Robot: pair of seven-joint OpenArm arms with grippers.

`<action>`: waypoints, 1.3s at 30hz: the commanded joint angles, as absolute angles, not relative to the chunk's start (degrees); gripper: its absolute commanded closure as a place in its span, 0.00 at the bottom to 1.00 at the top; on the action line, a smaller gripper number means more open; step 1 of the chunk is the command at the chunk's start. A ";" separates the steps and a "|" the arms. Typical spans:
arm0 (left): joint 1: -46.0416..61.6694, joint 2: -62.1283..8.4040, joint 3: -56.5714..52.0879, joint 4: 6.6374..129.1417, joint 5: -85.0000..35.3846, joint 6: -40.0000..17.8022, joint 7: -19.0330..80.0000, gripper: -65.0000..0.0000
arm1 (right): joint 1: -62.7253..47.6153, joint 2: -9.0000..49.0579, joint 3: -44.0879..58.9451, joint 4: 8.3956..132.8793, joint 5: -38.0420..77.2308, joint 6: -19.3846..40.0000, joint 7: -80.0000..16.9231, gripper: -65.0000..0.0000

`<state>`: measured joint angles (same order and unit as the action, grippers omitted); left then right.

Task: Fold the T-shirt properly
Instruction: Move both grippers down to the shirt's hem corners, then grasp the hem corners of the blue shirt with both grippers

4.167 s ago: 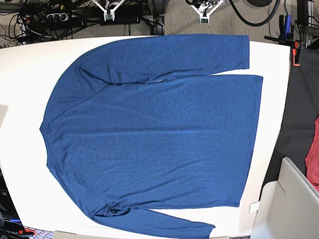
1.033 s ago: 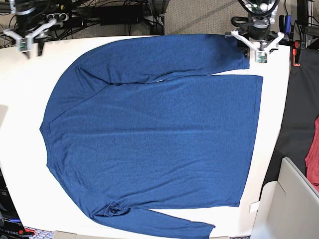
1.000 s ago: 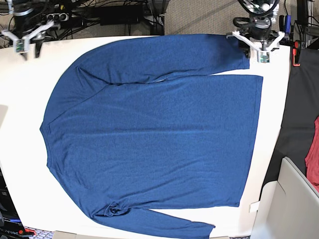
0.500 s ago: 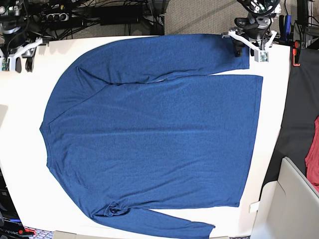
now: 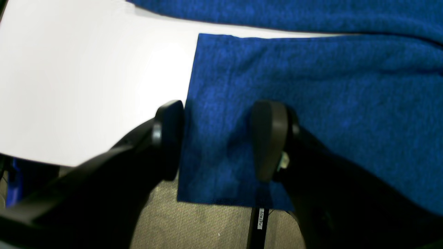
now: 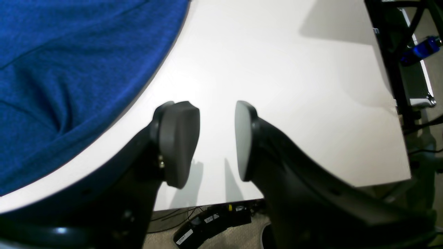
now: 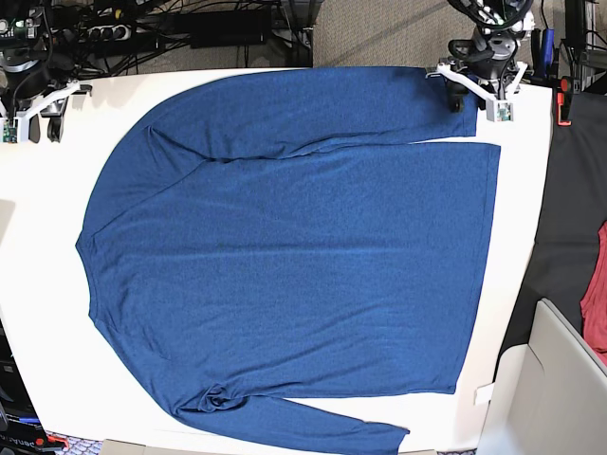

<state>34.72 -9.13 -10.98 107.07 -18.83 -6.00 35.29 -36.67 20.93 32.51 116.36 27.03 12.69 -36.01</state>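
The dark blue T-shirt (image 7: pixel 285 256) lies spread flat on the white table (image 7: pixel 47 303), with both long sleeves folded in along its sides. My left gripper (image 7: pixel 477 102) stands open astride the far sleeve's cuff (image 5: pixel 221 86), one finger (image 5: pixel 169 138) at the cuff's edge and the other on the fabric. The cuff's corner overhangs the table edge. My right gripper (image 6: pixel 216 138) is open and empty well above bare table at the far left corner (image 7: pixel 31 123). The shirt's curved sleeve (image 6: pixel 69 69) lies beside it, apart from the fingers.
Cables and power strips (image 7: pixel 114 33) run behind the table. A red clamp (image 7: pixel 566 100), black cloth (image 7: pixel 564 218), a small red cloth (image 7: pixel 597 294) and a beige box (image 7: pixel 550 389) stand along the right side. The table edge is under both grippers.
My right gripper has moved left and nearer along the table's corner. The left gripper has shifted slightly and sits astride the cuff. The shirt has not moved.
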 commanded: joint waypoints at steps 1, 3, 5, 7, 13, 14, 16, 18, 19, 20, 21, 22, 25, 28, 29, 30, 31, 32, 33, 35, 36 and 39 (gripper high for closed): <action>35.21 -9.19 -10.59 107.03 -19.21 -6.55 36.35 0.53 | -36.62 21.76 33.10 117.32 27.38 12.53 -34.68 0.66; 35.21 -9.19 -9.27 106.86 -19.21 -9.27 36.35 0.57 | -36.26 21.67 33.01 117.32 27.38 12.53 -34.77 0.66; 35.38 -9.19 -8.48 106.86 -19.21 -12.70 36.35 0.66 | -36.26 21.67 32.84 117.32 27.38 12.53 -34.77 0.66; 35.38 -9.19 -8.48 106.68 -19.21 -16.04 36.35 0.77 | -36.09 21.67 32.31 117.32 27.38 12.53 -34.77 0.66; 35.21 -9.19 -8.75 107.03 -19.21 -17.71 36.35 1.00 | -35.38 21.67 27.56 117.32 27.38 12.53 -34.77 0.65; 35.21 -9.27 -8.75 107.03 -19.21 -17.71 36.35 1.00 | -35.38 21.67 26.59 117.32 27.38 12.53 -34.77 0.65; 35.21 -9.45 -8.84 107.03 -19.12 -17.71 36.35 1.00 | -33.89 21.58 24.04 117.23 27.38 12.53 -34.86 0.65; 35.21 -9.36 -9.80 107.03 -19.12 -17.71 36.35 1.00 | -33.27 21.41 22.20 117.23 27.47 12.53 -35.56 0.65; 35.21 -9.19 -10.51 107.03 -19.12 -17.71 36.35 1.00 | -32.48 21.05 21.41 117.23 27.65 12.53 -36.62 0.65; 35.21 -9.19 -10.95 107.03 -19.12 -17.71 36.35 1.00 | -31.25 20.26 21.05 117.14 28.26 12.53 -37.85 0.65; 35.21 -9.19 -11.12 107.03 -19.12 -17.71 36.35 1.00 | -30.46 19.47 21.23 117.05 29.32 12.53 -39.34 0.64; 35.21 -9.19 -11.12 107.03 -19.12 -17.71 36.35 1.00 | -29.58 18.51 21.41 116.97 30.81 12.53 -41.27 0.63; 35.21 -9.36 -11.12 107.03 -19.12 -17.71 36.35 1.00 | -28.09 16.04 22.90 116.79 35.56 12.53 -44.44 0.55; 35.21 -9.36 -11.12 107.03 -19.12 -17.71 36.35 1.00 | -28.09 14.81 24.40 116.62 38.02 12.53 -44.70 0.52; 35.21 -9.27 -11.12 107.03 -19.12 -17.71 36.35 1.00 | -28.09 14.46 25.01 116.00 38.37 12.53 -44.62 0.52; 35.21 -9.27 -11.12 107.03 -19.12 -17.71 36.35 1.00 | -28.09 14.02 25.89 114.95 38.37 12.53 -44.62 0.52; 35.30 -9.27 -11.12 107.03 -19.12 -17.71 36.35 1.00 | -28.00 13.49 26.77 113.80 38.46 12.53 -44.62 0.52; 35.30 -9.27 -11.12 107.03 -19.12 -17.71 36.35 1.00 | -27.38 12.88 27.30 112.40 38.46 12.53 -44.79 0.52; 35.30 -9.27 -11.12 107.03 -19.12 -17.71 36.35 1.00 | -26.51 12.09 27.47 110.73 38.46 12.53 -45.41 0.52; 35.30 -9.36 -11.12 107.03 -19.12 -17.71 36.35 1.00 | -25.54 11.47 27.47 108.26 38.46 12.53 -46.11 0.52; 35.30 -9.36 -11.12 107.03 -19.12 -17.71 36.35 1.00 | -25.10 11.12 27.47 107.30 38.55 12.53 -46.11 0.52; 35.38 -9.36 -11.12 107.56 -19.12 -17.71 36.35 1.00 | -23.60 9.98 27.47 106.15 38.55 12.53 -46.29 0.52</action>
<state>34.74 -9.08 -10.90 106.96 -19.70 -18.04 34.94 -23.81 9.30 27.09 105.34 37.69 12.23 -47.42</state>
